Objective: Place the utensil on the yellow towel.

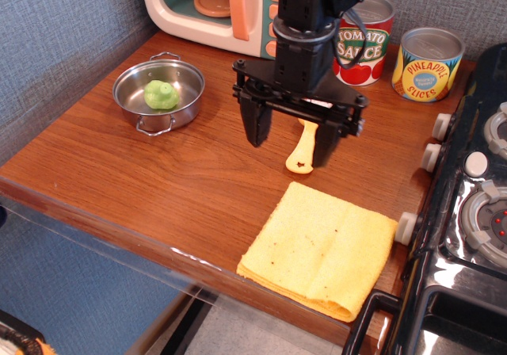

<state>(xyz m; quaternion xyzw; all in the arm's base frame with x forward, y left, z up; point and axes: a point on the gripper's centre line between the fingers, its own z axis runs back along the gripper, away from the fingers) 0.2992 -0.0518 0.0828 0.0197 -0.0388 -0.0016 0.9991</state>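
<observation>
Yellow towel [321, 250]: lying folded on the wooden counter [158, 173], at 6 o'clock from the gripper.
Gripper [290, 143]: hanging with fingers spread wide, gripping nothing.
Utensil [303, 150]: lying on the counter between the fingers, just beside the right-hand one, its head hiding under the gripper.

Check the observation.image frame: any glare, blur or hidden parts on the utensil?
observation.image: sharp overall, soft even light. Glare shows on the stove and the table front edge. The utensil handle is crisp, but its head is hidden behind the gripper, whose jaws stand apart. Yellow towel evenly lit.
</observation>
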